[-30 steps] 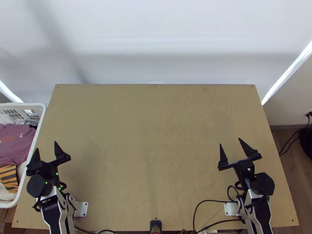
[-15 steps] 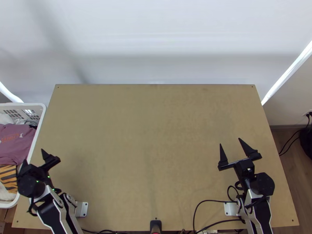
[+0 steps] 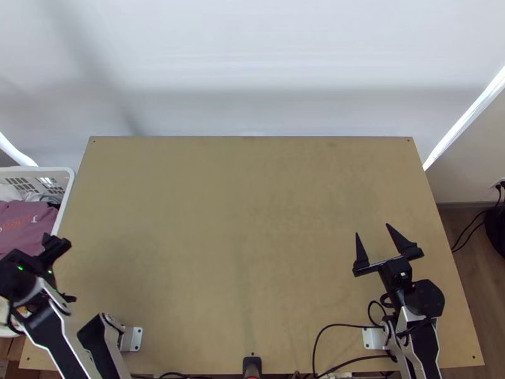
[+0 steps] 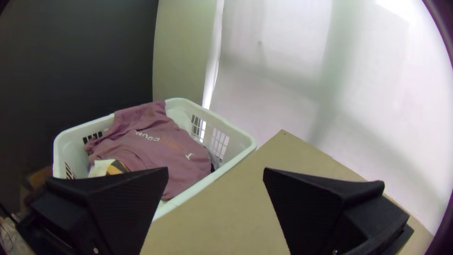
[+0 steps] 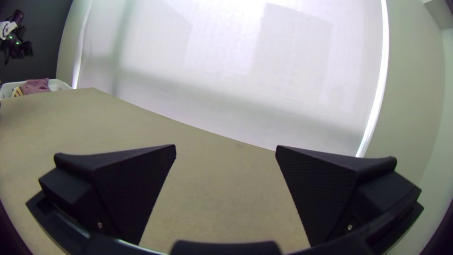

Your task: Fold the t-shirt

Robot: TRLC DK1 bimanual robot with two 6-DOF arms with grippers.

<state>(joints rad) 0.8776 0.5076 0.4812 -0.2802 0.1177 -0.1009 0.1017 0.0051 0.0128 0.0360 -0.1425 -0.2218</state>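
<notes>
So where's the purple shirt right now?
In the top view, the purple shirt lies in the white basket at the left, just beside the table.

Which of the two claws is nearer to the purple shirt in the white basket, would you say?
Left. The left claw is up by the basket, close to the shirt; the right claw is across the table, over its opposite side.
</notes>
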